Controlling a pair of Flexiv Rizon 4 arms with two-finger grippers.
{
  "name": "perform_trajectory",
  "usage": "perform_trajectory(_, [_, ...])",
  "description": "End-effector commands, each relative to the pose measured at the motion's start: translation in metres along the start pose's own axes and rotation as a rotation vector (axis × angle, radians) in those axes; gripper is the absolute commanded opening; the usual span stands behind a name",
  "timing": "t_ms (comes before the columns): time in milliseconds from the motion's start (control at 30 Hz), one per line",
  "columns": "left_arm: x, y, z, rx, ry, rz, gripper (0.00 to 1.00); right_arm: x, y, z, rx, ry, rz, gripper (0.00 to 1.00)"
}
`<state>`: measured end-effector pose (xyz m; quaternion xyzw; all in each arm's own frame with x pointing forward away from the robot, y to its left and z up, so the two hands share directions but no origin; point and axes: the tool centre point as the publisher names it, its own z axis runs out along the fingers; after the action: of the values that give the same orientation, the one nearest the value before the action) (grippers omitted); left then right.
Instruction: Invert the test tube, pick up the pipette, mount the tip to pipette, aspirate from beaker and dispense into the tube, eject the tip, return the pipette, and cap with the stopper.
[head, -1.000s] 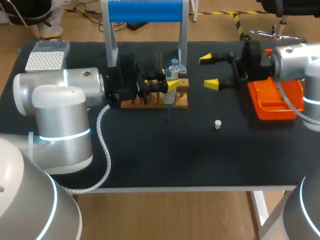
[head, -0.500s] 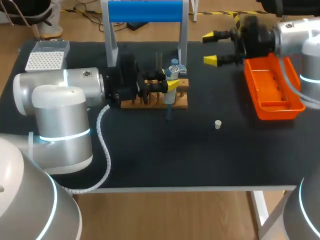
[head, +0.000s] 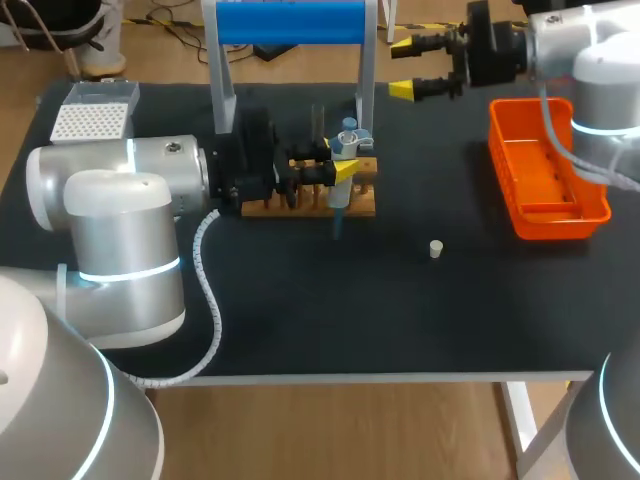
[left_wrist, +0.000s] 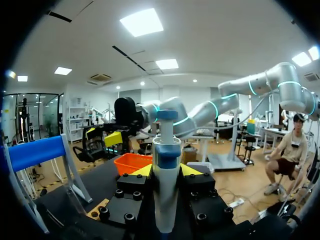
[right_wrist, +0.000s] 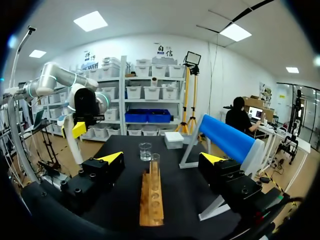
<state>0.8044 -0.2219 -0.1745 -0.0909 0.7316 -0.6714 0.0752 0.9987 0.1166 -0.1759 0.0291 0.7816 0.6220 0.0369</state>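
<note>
Left hand (left_wrist: 166, 170) clamps the pipette (left_wrist: 166, 150) upright between its yellow-tipped fingers, holding it raised on the near side of the wooden rack (right_wrist: 150, 200) and apart from it. The test tube (right_wrist: 155, 164) stands in that rack, mouth up, with the beaker (right_wrist: 145, 151) just past the rack's end farthest from the right wrist camera. Whether a tip is mounted cannot be told from these views. The white stopper (head: 435, 248) lies alone on the dark worktop (head: 300, 310), so capping is not yet done. The tip box (head: 92, 120) sits at the far left corner and the orange tray (head: 540, 170) at the right. Right hand (head: 402, 68) hangs open and empty above the worktop's far edge, well apart from the rack. The step appears to be the pipette's pick-up, which calls for a firm, plumb grip. For the later liquid transfer, centre the shaft over the glass mouth before descending, lower it straight without grazing the rim or nudging the rack, and leave the right hand clear.
</note>
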Motion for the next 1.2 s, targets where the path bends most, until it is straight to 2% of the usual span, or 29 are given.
perform_trajectory(33, [0.001, 0.001, 0.0, 0.003, -0.004, 0.001, 0.0, -0.016, 0.004, 0.007, 0.02, -0.001, 0.007, 1.0])
perform_trajectory(767, [0.001, 0.001, 0.0, 0.003, -0.004, 0.001, 0.0, -0.066, 0.002, 0.029, 0.088, -0.067, 0.024, 1.0])
perform_trajectory(1200, [0.001, 0.001, 0.0, 0.003, -0.004, 0.001, 0.0, -0.081, 0.0, 0.046, 0.1, -0.075, 0.029, 1.0])
